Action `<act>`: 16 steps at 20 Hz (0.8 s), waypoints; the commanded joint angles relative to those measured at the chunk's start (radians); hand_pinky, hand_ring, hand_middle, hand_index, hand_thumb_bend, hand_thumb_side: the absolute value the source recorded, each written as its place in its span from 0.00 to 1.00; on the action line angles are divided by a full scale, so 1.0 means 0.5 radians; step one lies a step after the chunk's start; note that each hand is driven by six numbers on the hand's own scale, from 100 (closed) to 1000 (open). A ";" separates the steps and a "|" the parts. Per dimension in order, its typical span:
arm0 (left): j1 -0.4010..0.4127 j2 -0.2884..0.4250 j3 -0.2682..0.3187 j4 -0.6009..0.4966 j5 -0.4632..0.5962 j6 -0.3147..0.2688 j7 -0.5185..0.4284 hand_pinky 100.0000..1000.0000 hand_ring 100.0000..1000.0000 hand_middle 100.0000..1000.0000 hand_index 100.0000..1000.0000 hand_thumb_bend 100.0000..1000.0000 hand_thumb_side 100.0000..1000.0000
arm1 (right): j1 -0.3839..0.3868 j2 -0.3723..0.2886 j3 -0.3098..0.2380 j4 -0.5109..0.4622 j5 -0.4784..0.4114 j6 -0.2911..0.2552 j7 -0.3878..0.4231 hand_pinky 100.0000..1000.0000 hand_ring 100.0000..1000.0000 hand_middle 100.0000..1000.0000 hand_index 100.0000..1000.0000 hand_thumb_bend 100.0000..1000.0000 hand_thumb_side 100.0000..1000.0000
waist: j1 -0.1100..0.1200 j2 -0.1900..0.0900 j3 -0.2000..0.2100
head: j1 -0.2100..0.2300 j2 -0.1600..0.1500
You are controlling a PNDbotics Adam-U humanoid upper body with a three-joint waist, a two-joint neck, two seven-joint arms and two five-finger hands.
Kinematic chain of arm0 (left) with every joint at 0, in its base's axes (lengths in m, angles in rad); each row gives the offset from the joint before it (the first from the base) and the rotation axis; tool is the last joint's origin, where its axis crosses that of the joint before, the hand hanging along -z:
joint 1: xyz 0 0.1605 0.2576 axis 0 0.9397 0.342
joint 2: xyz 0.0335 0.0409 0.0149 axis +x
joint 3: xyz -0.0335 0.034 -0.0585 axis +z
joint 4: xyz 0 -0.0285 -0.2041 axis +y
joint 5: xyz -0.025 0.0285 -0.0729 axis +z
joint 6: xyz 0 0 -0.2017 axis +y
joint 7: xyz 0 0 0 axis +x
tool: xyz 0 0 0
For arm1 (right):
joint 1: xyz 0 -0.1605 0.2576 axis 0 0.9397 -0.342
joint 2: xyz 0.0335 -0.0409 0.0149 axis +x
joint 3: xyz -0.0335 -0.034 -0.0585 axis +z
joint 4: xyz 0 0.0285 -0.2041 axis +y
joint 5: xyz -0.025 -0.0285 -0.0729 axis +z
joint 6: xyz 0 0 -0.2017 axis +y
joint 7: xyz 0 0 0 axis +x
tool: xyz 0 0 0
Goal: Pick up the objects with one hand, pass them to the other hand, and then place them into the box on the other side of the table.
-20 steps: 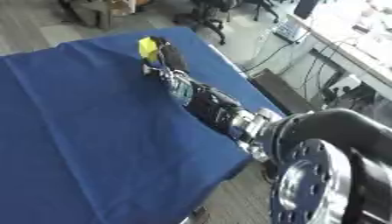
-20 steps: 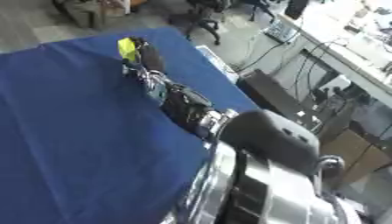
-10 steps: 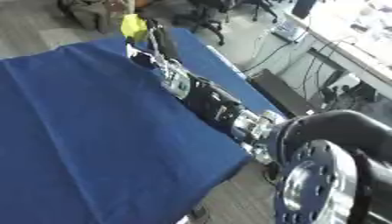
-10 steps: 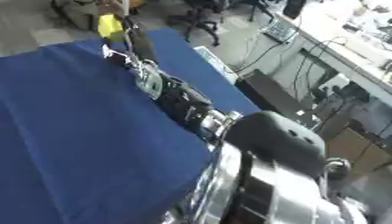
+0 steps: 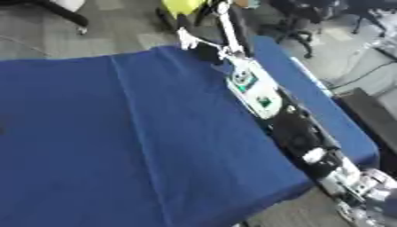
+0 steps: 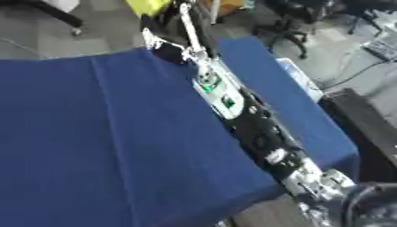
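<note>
One table [image 5: 116,146] under a blue cloth fills the view from 9 o'clock across to the middle. One arm, the robot's right, runs up from 5 o'clock toward 12 o'clock, above the cloth's right part. Its right robot hand [image 5: 203,26] is at 12 o'clock past the table's far edge, fingers closed round one yellow object [image 5: 180,5]. One office chair [image 5: 298,17] stands at 1 o'clock.

Black-and-silver right arm [image 5: 287,119] with green-lit white panels.
</note>
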 commanded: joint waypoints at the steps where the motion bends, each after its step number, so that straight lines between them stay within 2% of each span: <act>1: 0.020 -0.063 -0.037 0.038 0.004 0.027 0.000 0.80 0.58 0.60 0.80 0.98 0.60 | -0.042 0.072 0.142 -0.102 -0.069 -0.152 0.117 0.49 0.35 0.26 0.33 0.00 0.00 | 0.023 -0.068 -0.026 | 0.208 0.018; 3: 0.050 -0.115 -0.070 0.089 0.001 0.024 -0.006 0.80 0.58 0.61 0.80 0.98 0.59 | -0.030 0.119 0.223 -0.105 -0.108 -0.216 0.180 0.49 0.34 0.26 0.32 0.00 0.06 | 0.040 -0.101 -0.054 | 0.308 0.018; 6: 0.073 -0.180 -0.113 0.146 -0.002 0.017 -0.017 0.80 0.59 0.62 0.81 0.98 0.58 | -0.012 0.166 0.314 -0.105 -0.175 -0.247 0.232 0.49 0.34 0.26 0.32 0.00 0.10 | 0.059 -0.139 -0.087 | 0.393 0.019; 9: 0.056 -0.234 -0.151 0.180 -0.003 0.016 -0.031 0.80 0.60 0.62 0.81 0.98 0.57 | -0.010 0.142 0.401 -0.105 -0.239 -0.280 0.269 0.49 0.34 0.26 0.33 0.00 0.14 | 0.074 -0.157 -0.093 | 0.414 0.019; 12: 0.023 -0.272 -0.181 0.199 -0.001 0.023 -0.045 0.80 0.60 0.63 0.82 0.98 0.56 | -0.011 0.108 0.489 -0.105 -0.323 -0.306 0.336 0.49 0.33 0.25 0.32 0.00 0.28 | 0.079 -0.159 -0.083 | 0.407 0.019; 15: 0.009 -0.290 -0.193 0.211 -0.006 0.026 -0.041 0.80 0.60 0.63 0.82 0.98 0.55 | -0.013 0.091 0.519 -0.105 -0.390 -0.324 0.398 0.49 0.33 0.25 0.32 0.00 0.29 | 0.079 -0.159 -0.079 | 0.401 0.019; 16: 0.007 -0.295 -0.195 0.214 -0.007 0.027 -0.039 0.80 0.61 0.64 0.82 0.98 0.54 | -0.014 0.088 0.523 -0.105 -0.404 -0.327 0.412 0.49 0.33 0.25 0.32 0.00 0.32 | 0.078 -0.159 -0.079 | 0.399 0.019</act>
